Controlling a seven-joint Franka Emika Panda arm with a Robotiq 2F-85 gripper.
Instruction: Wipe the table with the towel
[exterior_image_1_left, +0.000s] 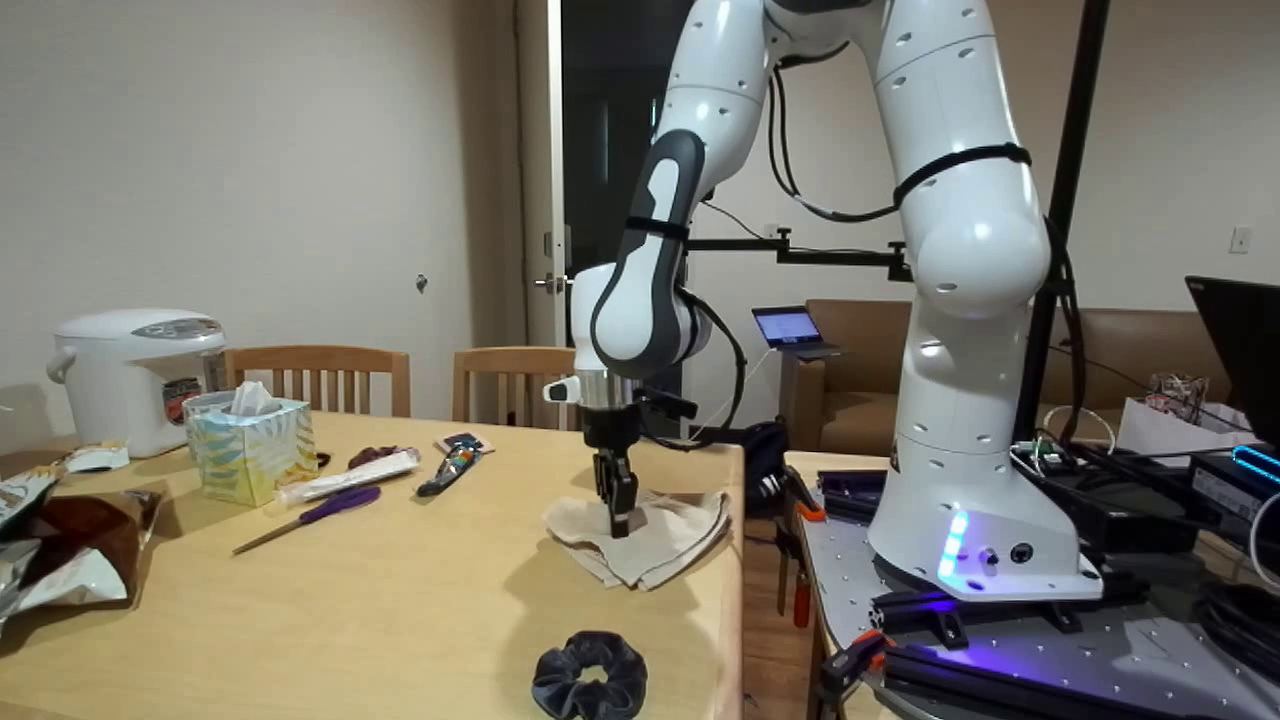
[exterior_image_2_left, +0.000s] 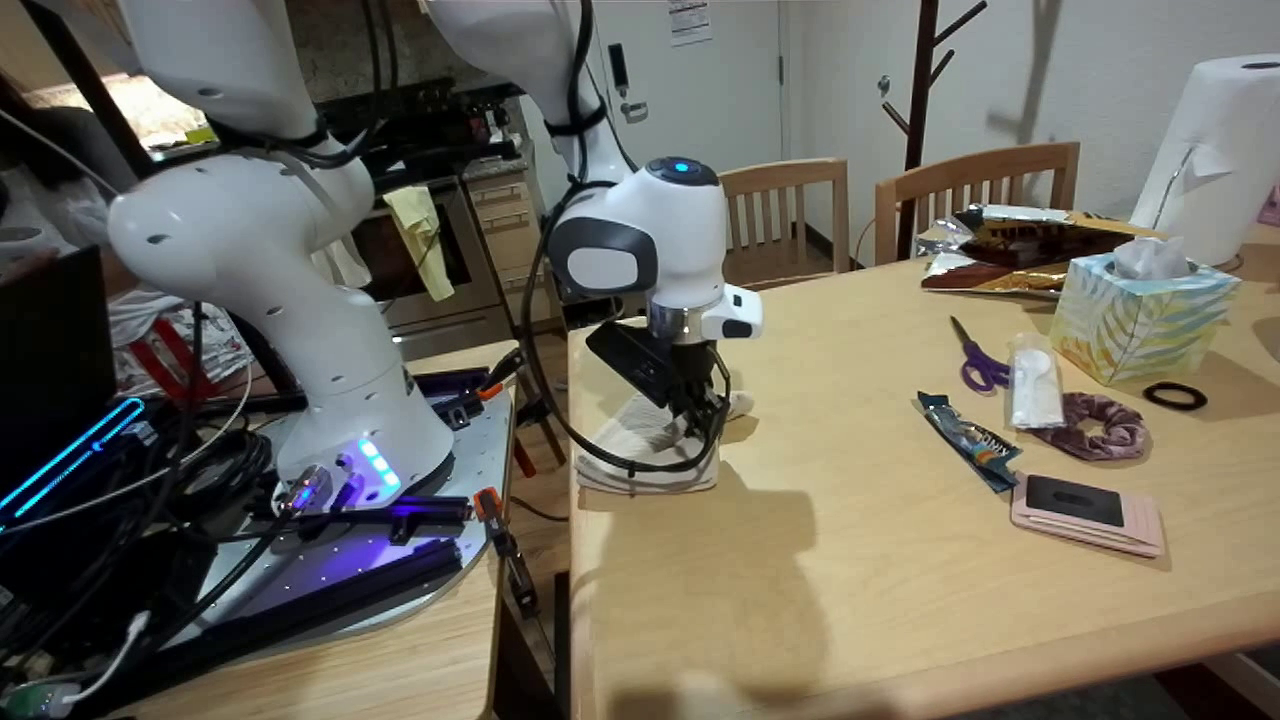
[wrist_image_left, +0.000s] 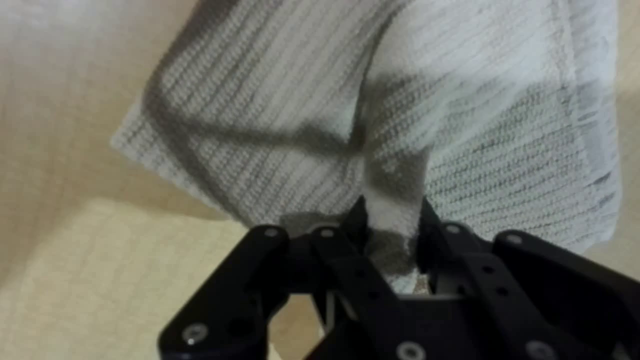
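Note:
The towel (exterior_image_1_left: 670, 540) is a crumpled beige ribbed cloth. It lies on the light wood table (exterior_image_1_left: 380, 620) near the edge on the robot's side, and also shows in an exterior view (exterior_image_2_left: 625, 430). My gripper (exterior_image_1_left: 618, 525) points straight down onto the towel. In the wrist view the gripper's two fingers (wrist_image_left: 392, 215) are closed on a raised fold of the towel (wrist_image_left: 280, 120), one finger on each side of it. The rest of the towel is spread on the tabletop around the fingers. In an exterior view the fingertips are partly hidden by the cable and camera.
A black scrunchie (exterior_image_1_left: 590, 675) lies near the towel. Purple scissors (exterior_image_1_left: 320, 512), a wrapped bar (exterior_image_1_left: 455, 468), a white packet (exterior_image_2_left: 1035, 385), a pink card holder (exterior_image_2_left: 1090, 515) and a tissue box (exterior_image_2_left: 1140, 315) lie farther off. Snack bags (exterior_image_2_left: 1050, 245) and a water boiler (exterior_image_1_left: 140, 380) stand beyond.

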